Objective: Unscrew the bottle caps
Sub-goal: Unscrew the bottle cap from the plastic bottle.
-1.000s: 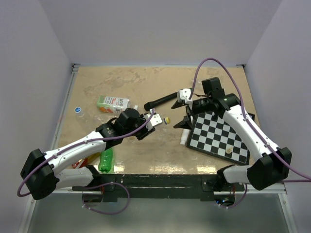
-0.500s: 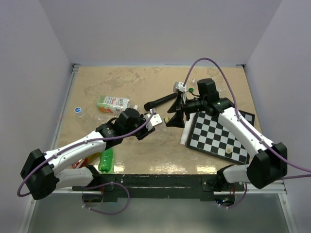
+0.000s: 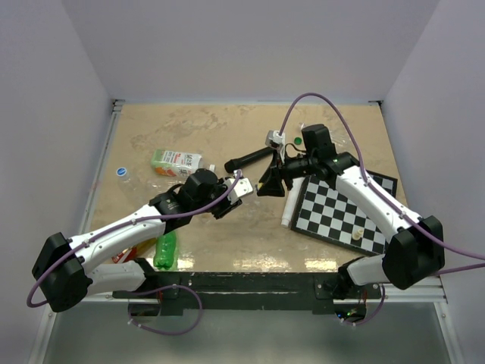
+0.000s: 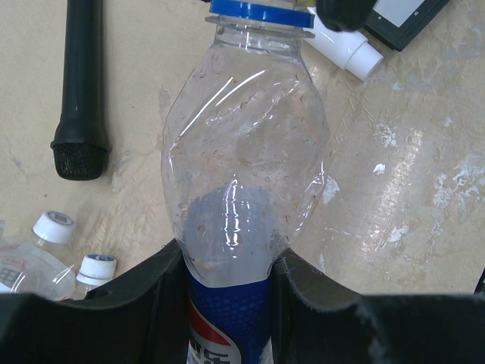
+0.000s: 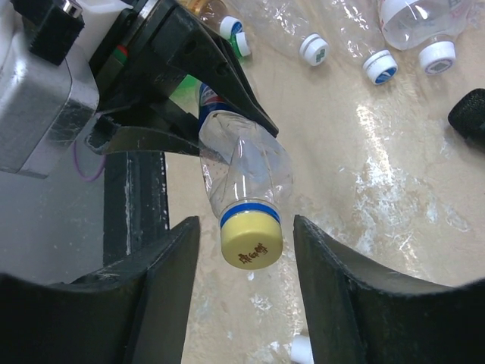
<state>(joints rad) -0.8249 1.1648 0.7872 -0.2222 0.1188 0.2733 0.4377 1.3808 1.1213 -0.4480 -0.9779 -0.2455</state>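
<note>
Yellow round plastic screw cap (image 5: 251,244) sits on the clear crinkled plastic bottle with the blue Pepsi label (image 4: 242,189), held off the beige counter (image 3: 189,129) near its middle. My left jaws are clenched round the label, and the neck points to 3 o'clock in the top view. My right jaws stand released either side of the cap, not touching it.

The left gripper (image 4: 231,273) clamps a clear crinkled blue-labelled plastic bottle (image 4: 242,152), a black microphone (image 4: 82,83) lying nearby on the beige table (image 4: 409,189).
</note>
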